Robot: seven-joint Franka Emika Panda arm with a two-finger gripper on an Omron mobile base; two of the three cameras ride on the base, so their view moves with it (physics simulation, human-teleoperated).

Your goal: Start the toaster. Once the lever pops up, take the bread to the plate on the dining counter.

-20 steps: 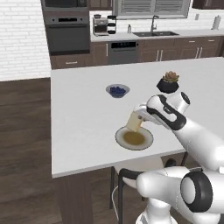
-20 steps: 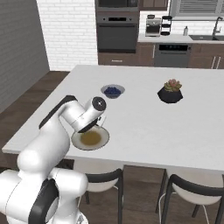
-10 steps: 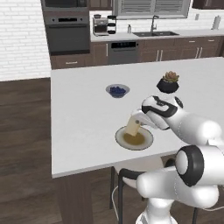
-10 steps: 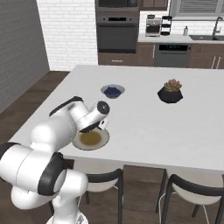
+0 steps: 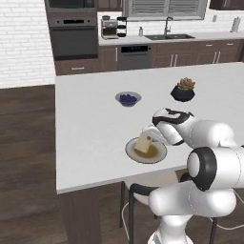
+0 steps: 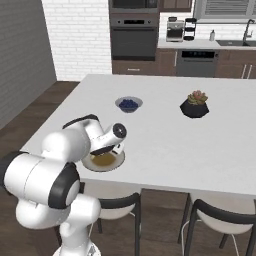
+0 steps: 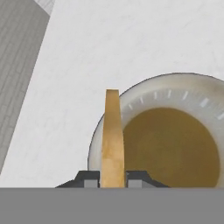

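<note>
My gripper (image 7: 112, 180) is shut on the bread (image 7: 112, 135), a pale tan slice seen edge-on between the dark fingertips (image 7: 89, 179). The slice hangs tilted just over the near left rim of the plate (image 7: 148, 92), a round grey-beige dish with a brown centre. From the left base camera, the bread (image 5: 143, 142) sits at the plate (image 5: 157, 155) with the gripper (image 5: 150, 138) low beside it. From the right base camera, the arm covers part of the plate (image 6: 106, 161) on the dining counter (image 6: 165, 135). The toaster and its lever are out of view.
A small bowl of blue berries (image 5: 127, 98) stands further back on the white slab, and a dark pot with a succulent (image 5: 183, 90) sits to its right. Dark stools (image 6: 220, 220) stand at the slab's near edge. Ovens and a sink line the back wall.
The hand has sunk lower and the bread has come down onto the plate's left side. The arm's elbow has risen higher above the base.
</note>
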